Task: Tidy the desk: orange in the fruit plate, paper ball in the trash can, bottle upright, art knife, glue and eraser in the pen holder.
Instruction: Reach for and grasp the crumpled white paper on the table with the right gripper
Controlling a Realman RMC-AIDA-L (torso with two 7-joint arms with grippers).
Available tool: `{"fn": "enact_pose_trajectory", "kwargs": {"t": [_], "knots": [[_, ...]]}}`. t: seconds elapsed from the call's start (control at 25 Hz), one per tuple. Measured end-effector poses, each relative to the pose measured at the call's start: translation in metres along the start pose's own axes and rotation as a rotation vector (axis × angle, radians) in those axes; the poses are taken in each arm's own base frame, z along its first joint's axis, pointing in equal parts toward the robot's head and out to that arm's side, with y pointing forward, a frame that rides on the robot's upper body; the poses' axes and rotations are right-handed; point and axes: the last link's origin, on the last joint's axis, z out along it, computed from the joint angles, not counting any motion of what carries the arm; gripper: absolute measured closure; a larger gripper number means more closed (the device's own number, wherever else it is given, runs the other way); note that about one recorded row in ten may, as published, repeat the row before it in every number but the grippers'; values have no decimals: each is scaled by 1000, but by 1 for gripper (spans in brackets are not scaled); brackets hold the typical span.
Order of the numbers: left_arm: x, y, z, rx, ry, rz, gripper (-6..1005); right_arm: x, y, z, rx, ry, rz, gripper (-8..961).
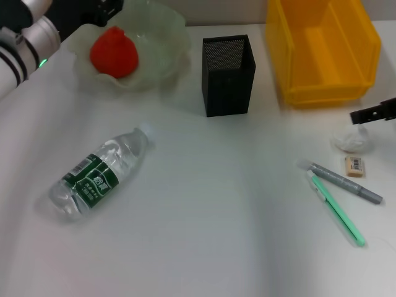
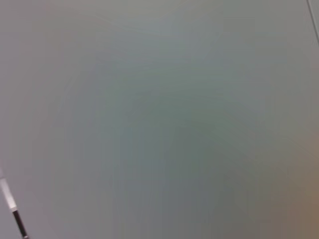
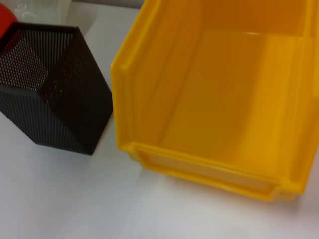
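The orange already sits in the fruit plate at the far left of the bench, so I judge that step done and the paper ball next in hand. It lies near the right edge, just in front of the yellow trash can, with the eraser just beside it on the near side and a grey pen-like stick and a green one, probably the art knife and glue, lying nearer me. My right tool shows only as a dark piece at the right border, just above the ball; I cannot tell how far open it is or whether it grips anything, and its wrist camera looks down into the bare bin and onto the black mesh pen holder. The left arm is drawn back at the far left corner by the plate, its tool out of sight. The bottle lies on its side, left of centre, well apart from everything. Next I would lower onto the ball, minding the eraser close by and the bin's front lip; the middle of the bench offers open room.
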Motion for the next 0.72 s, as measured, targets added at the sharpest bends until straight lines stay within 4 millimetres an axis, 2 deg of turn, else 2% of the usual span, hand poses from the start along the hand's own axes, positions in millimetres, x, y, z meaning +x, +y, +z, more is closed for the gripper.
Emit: {"fn": "enact_pose_trajectory", "kwargs": {"t": [0.12, 0.72], "knots": [[-2, -2, -4, 9, 11, -15, 303, 1, 1, 9, -7, 14, -2, 185], [-4, -4, -7, 14, 13, -15, 303, 9, 5, 28, -45, 68, 17, 188]]}}
